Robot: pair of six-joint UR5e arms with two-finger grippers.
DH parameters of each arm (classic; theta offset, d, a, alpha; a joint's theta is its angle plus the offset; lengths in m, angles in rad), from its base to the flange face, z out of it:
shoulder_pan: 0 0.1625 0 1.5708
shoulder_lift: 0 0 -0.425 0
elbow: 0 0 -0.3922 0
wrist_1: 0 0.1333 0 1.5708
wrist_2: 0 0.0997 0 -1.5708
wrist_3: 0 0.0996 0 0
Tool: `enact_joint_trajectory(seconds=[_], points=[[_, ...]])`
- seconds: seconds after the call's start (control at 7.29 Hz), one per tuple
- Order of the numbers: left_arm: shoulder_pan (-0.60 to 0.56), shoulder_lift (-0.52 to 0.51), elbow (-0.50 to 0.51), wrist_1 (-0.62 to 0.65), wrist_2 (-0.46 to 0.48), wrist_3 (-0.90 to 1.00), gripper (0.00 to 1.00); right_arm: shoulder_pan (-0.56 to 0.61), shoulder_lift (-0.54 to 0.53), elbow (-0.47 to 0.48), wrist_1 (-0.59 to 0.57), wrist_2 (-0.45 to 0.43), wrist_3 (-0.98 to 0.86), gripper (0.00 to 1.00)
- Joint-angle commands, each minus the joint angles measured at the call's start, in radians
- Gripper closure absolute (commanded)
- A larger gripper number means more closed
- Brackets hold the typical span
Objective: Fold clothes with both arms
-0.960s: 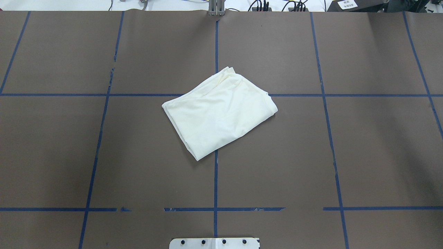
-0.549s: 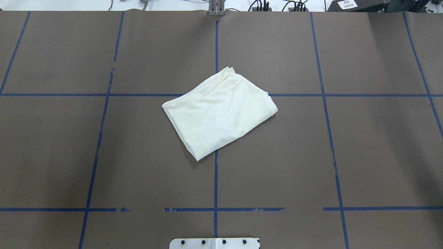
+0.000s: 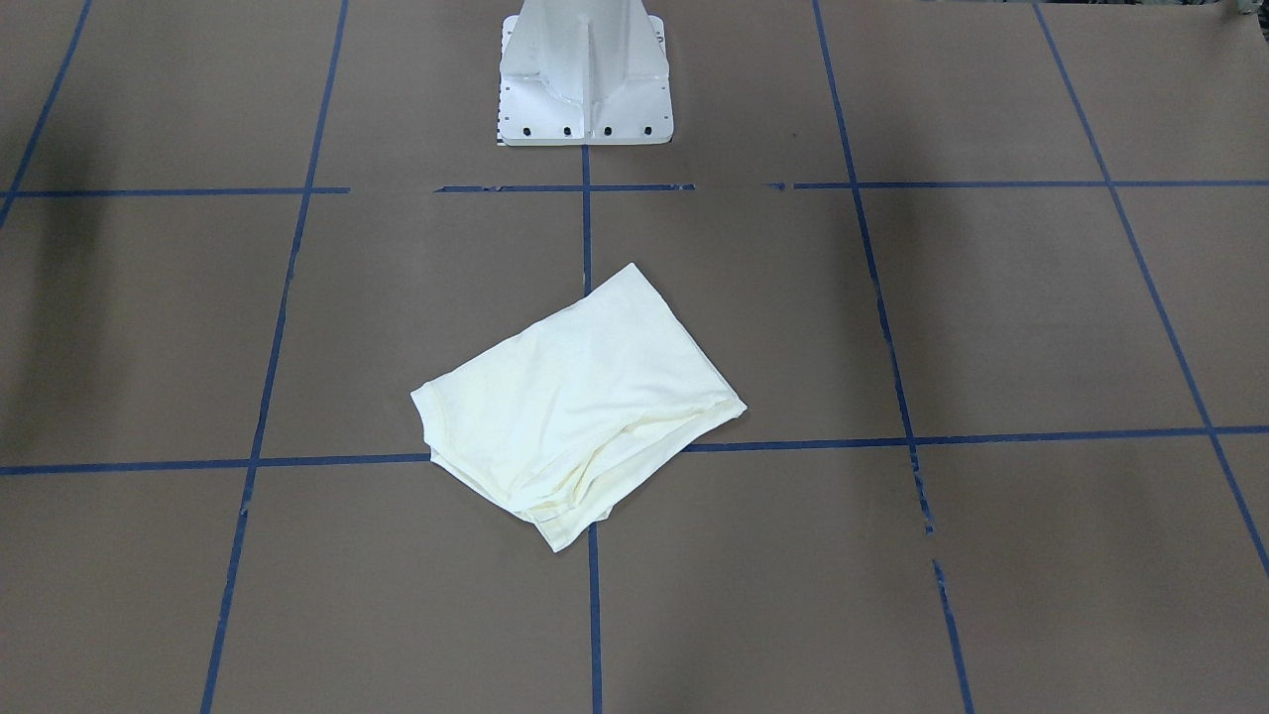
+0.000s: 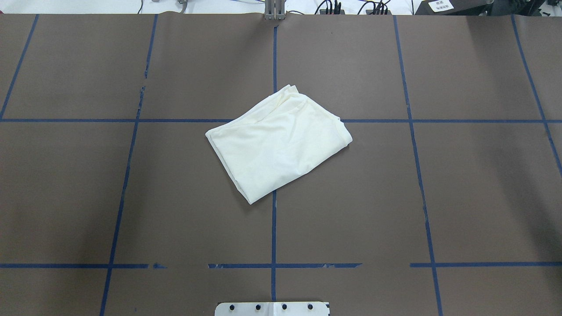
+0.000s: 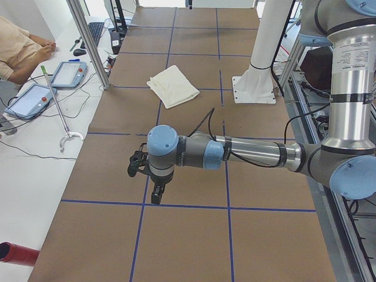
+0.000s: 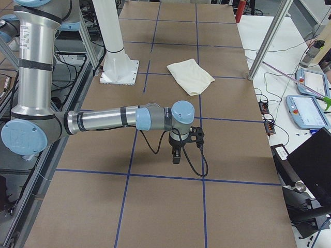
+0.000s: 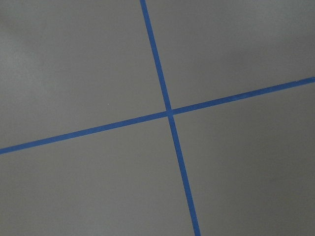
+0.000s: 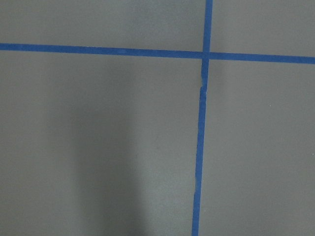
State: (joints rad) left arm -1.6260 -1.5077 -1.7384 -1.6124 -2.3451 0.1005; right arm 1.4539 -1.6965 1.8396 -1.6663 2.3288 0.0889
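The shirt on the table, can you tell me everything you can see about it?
The shirt is pale cream, soft-looking cloth, folded into a slanted, roughly four-sided bundle. It lies flat near the middle of the brown table, covering a crossing of the blue tape lines. Layered edges and a seam show along one end. No print shows on the upper face. Only the table touches it.

I can't read the left gripper [image 5: 156, 198] or the right gripper [image 6: 176, 159]. Each shows only small and dark in a side view, well apart from the shirt [image 4: 276, 142]. The shirt's folds hide its inner layers from me. On the robot's side of the shirt, the overhead frame edge cuts off the white pedestal [image 4: 272, 308].
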Motion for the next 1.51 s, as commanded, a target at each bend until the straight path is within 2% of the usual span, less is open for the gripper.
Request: enact_joint_trajectory(seconds=[0.0,0.41,0.69,1.1,1.37], points=[[0.000,0.012,-0.030,-0.043,0.000,-0.019,0.00,-0.003,0.011,-0.017,0.000,0.010,0.008,0.00],[-0.003,0.012,-0.078,-0.029,-0.002,-0.012,0.00,-0.001,0.021,-0.043,0.002,0.023,0.011,0.00],[0.000,0.011,-0.078,-0.041,-0.002,-0.021,0.00,0.000,0.020,-0.013,0.002,0.021,0.012,0.00],[0.000,0.004,-0.012,-0.044,0.009,-0.013,0.00,0.000,0.017,0.007,0.002,0.023,0.014,0.00],[0.000,0.004,-0.027,-0.058,0.001,-0.008,0.00,0.000,0.018,-0.014,0.051,0.017,0.014,0.00]])
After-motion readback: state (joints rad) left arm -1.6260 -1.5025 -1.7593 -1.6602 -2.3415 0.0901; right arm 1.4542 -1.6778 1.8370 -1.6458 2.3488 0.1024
